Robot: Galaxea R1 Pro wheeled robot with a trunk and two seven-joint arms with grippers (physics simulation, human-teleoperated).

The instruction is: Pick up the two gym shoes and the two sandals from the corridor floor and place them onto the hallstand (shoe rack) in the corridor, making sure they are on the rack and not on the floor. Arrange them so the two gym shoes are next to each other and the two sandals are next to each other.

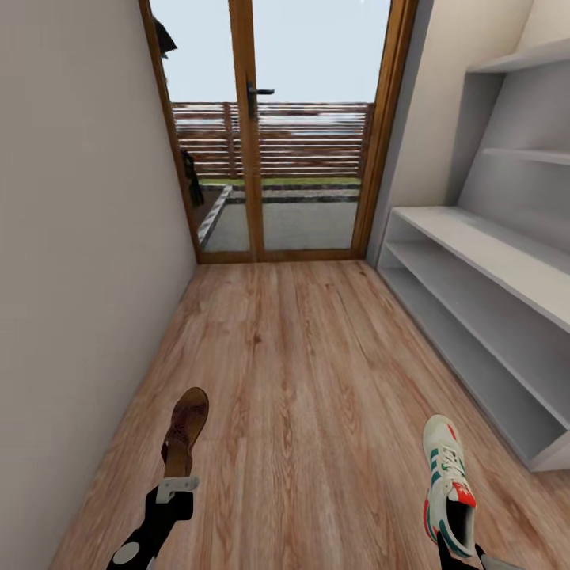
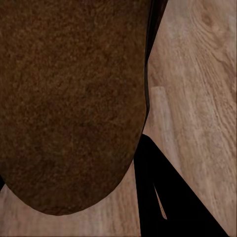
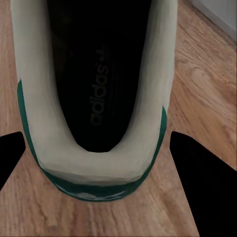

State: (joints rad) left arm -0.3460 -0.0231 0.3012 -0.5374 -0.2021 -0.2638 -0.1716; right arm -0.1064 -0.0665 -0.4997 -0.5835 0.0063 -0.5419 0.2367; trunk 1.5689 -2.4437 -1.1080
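Head view: corridor w/ wood floor point(image 1: 317, 356), glass door point(image 1: 277, 134) at top centre, plain wall point(image 1: 79, 237) along the left edge. Rack point(image 1: 491, 317) runs down the right side, pale grey, two open shelf levels under a bench top, stepped shelves above at upper right.

Left gripper point(image 1: 176, 488) at lower left, closed on the heel end of a sandal point(image 1: 186, 427); sandal is held level, sole down, toe pointing toward the door, brown footbed and tan edge visible. Right gripper point(image 1: 459, 554) at lower right corner, mostly cut off by the frame edge; it holds a gym shoe point(image 1: 449, 483) by the heel, toe pointing toward the door, white upper, green stripes, red tongue. Shoe is near the rack's front end but apart from it.

Left wrist view: sandal's brown surface point(image 2: 69, 98) fills the upper left; one dark finger point(image 2: 168, 197) at lower right; floor point(image 2: 197, 98) behind.

Right wrist view: shoe's heel opening point(image 3: 94, 89) seen from behind, dark insole w/ logo, green trim at the heel base. Dark fingers point(image 3: 197, 182) flank it on both sides; floor point(image 3: 207, 98) around, rack corner point(image 3: 222, 15) at upper right.
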